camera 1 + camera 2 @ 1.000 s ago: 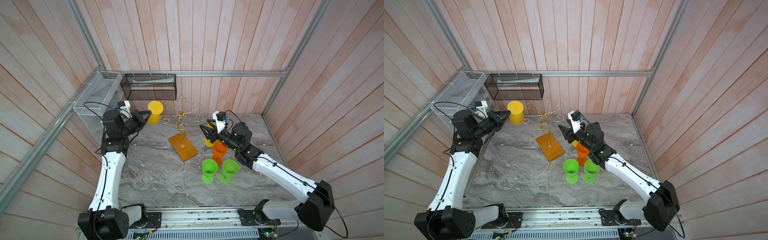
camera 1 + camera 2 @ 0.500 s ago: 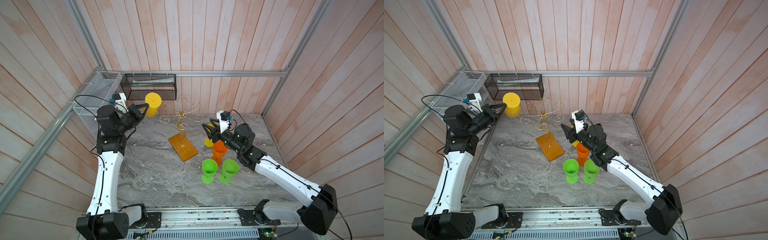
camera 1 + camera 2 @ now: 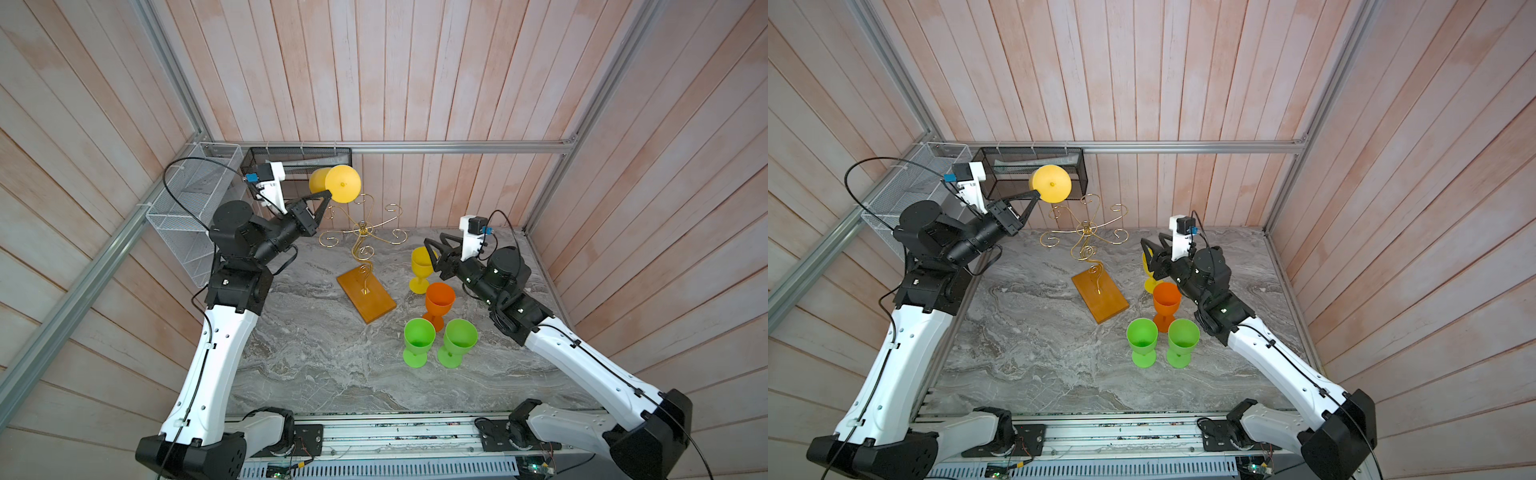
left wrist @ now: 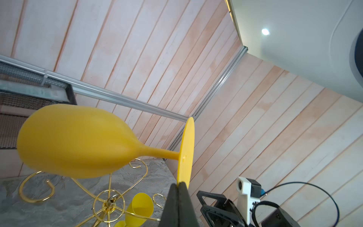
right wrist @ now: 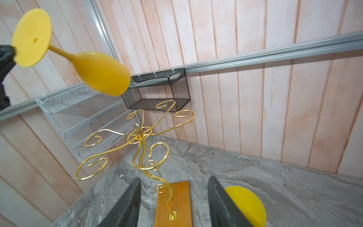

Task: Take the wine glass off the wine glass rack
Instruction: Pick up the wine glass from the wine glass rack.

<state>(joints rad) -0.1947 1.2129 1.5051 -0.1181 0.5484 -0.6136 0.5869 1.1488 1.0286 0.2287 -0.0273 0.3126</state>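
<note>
Because left fingers point(image 4: 172, 206) pinch only the thin rim of the foot, the glass point(image 3: 340, 185), which hangs sideways and is up clear of the rack point(image 3: 368, 295), could pivot or slip and drop onto it. I see right fingers point(image 5: 125, 206) apart and empty.

This is a robotics lab test cell dressed as a room corner. Pink-washed plank walls point(image 3: 415, 75) stand on three sides of the marble-look surface point(image 3: 316, 357), held by bare aluminium framing point(image 3: 457, 146). Along the surface's front edge a mounting rail point(image 3: 399, 432) carries the left arm point(image 3: 216, 353) and right arm point(image 3: 582, 361), with exposed circuit boards point(image 3: 282, 471) beside it. On the surface the wine glass rack point(image 3: 374, 301) is a household prop. High over the surface, a white ceiling point(image 4: 294, 49) with a recessed lamp point(image 4: 265, 31) shows past the wall tops.
</note>
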